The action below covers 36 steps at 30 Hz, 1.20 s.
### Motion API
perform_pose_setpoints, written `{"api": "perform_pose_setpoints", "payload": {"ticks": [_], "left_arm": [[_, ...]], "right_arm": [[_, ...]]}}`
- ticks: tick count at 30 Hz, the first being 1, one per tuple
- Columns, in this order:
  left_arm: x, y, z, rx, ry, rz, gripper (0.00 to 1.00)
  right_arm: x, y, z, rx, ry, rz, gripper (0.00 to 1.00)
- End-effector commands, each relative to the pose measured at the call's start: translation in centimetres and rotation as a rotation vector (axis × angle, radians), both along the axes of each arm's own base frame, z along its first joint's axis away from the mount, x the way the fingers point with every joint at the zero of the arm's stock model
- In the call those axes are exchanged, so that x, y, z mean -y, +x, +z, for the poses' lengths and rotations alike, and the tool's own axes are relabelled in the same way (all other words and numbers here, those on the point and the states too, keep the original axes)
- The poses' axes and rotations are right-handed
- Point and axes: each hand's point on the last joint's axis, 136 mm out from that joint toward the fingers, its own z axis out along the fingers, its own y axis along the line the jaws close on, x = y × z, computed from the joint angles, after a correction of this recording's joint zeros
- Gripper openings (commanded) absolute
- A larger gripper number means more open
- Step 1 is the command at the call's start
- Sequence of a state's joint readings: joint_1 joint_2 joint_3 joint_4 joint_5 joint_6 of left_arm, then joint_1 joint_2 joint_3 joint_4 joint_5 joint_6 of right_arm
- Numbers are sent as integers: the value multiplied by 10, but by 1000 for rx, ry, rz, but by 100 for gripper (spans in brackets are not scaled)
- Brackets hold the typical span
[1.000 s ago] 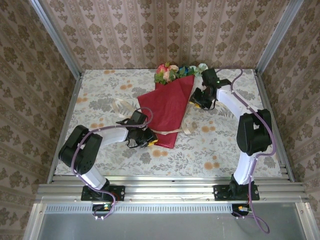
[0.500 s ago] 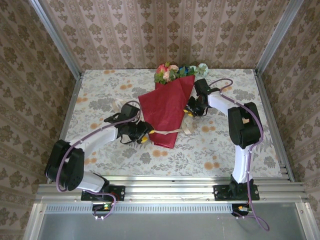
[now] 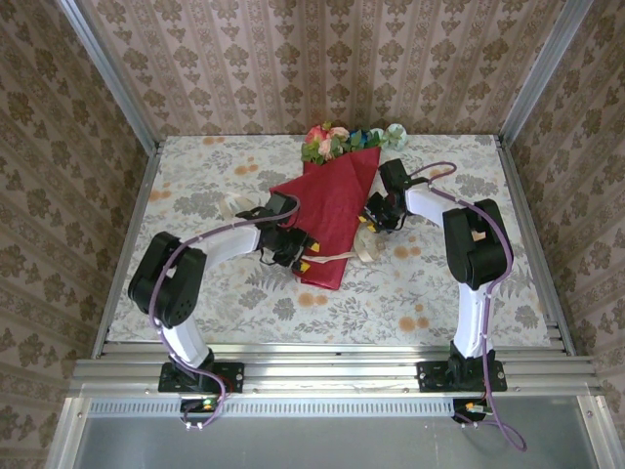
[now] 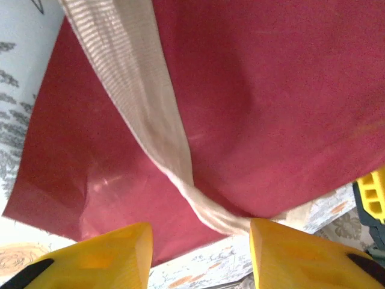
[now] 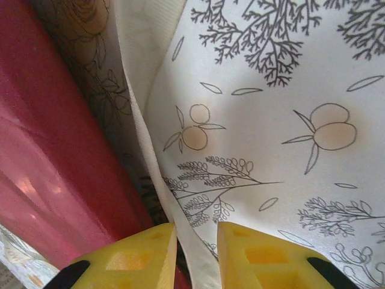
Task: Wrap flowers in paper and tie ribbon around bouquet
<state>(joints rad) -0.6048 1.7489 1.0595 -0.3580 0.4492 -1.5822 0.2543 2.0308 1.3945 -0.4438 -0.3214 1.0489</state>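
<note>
Floral-cloth table (image 3: 195,186), wallpaper all round. The bouquet (image 3: 327,210) lies mid-table, flowers (image 3: 332,142) at the far edge, and the ribbon (image 4: 150,120) crosses its narrow end. The right end effector (image 5: 195,233) looks part open around one tail just beside the paper (image 5: 48,150). The left end effector (image 4: 198,241) hangs over the wrap, fingers apart, holding nothing. To tie this well I'd grab the other tail close to the crossing, pull both taut and not snag the paper.
</note>
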Motion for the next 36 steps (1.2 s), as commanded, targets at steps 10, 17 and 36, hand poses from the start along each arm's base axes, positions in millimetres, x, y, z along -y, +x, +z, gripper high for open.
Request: {"api": "perform_pose_setpoints", "payload": {"ticks": [10, 17, 36], "left_arm": [[6, 14, -27, -71, -13, 96, 26], [-9, 15, -23, -56, 0, 107, 0], [-63, 0, 1, -20, 21, 153, 0]], "right_arm": [[-7, 7, -26, -48, 16, -71, 21], [13, 0, -14, -23, -78, -104, 0], [174, -115, 37, -94, -439, -262, 0]]}}
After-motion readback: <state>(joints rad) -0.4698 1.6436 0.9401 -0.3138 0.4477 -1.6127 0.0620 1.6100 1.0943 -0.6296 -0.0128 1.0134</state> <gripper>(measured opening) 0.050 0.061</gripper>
